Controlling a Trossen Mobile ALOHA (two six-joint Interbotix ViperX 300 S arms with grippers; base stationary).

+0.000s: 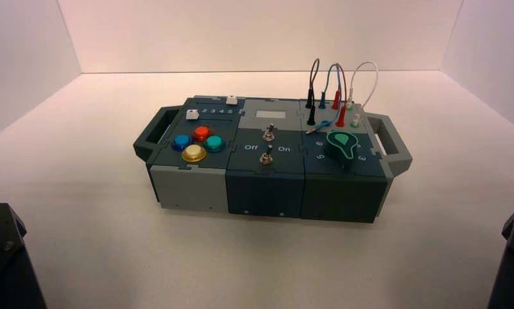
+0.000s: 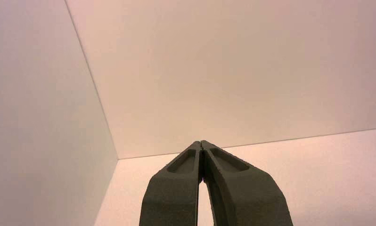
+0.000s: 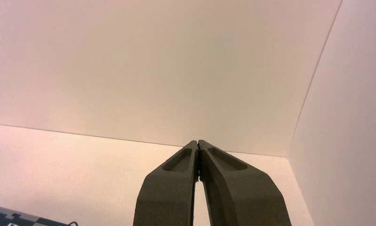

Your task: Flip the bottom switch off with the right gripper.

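Observation:
The box [image 1: 267, 187] stands at the middle of the table in the high view. The bottom switch [image 1: 266, 157], a small silver toggle, sits on its dark-teal middle panel just below the white Off/On lettering; a like toggle [image 1: 269, 133] stands above that lettering. My right gripper [image 3: 197, 142] is shut and empty, parked at the near right, far from the box; only the arm's dark body [image 1: 513, 257] shows in the high view. My left gripper [image 2: 201, 142] is shut and empty, parked at the near left.
The box also bears coloured round buttons [image 1: 198, 143] on the left, white sliders [image 1: 191, 114] behind them, and a teal knob [image 1: 342, 144] with plugged wires [image 1: 337, 90] on the right. A corner of the box [image 3: 12, 217] shows in the right wrist view. White walls enclose the table.

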